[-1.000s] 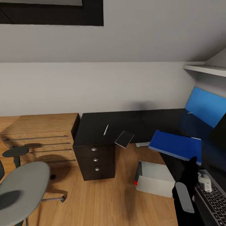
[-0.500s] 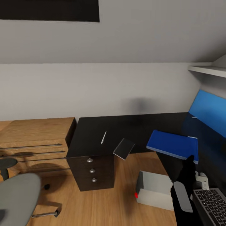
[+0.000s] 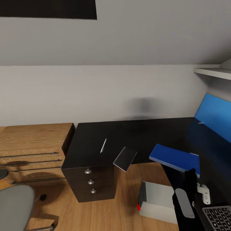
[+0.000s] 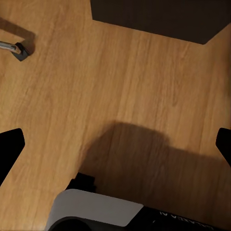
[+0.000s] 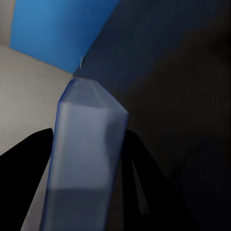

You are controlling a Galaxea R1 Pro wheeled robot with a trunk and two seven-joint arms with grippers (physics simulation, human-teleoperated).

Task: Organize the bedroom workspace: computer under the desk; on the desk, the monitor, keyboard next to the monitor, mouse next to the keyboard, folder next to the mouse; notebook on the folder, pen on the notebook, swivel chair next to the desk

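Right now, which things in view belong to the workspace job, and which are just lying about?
Job things: desk, pen, notebook, folder, computer, keyboard, swivel chair.

Just there: wooden dresser, wall shelf.

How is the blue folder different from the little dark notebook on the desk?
The folder is bright blue; the notebook is dark grey and a bit shiny. The folder is much bigger than the notebook. The notebook sticks out over the desk's front edge near the drawers, while the folder is farther right, toward the blue back panel. Both are flat rectangles, the notebook on the black desk and the folder held above it in my right gripper.
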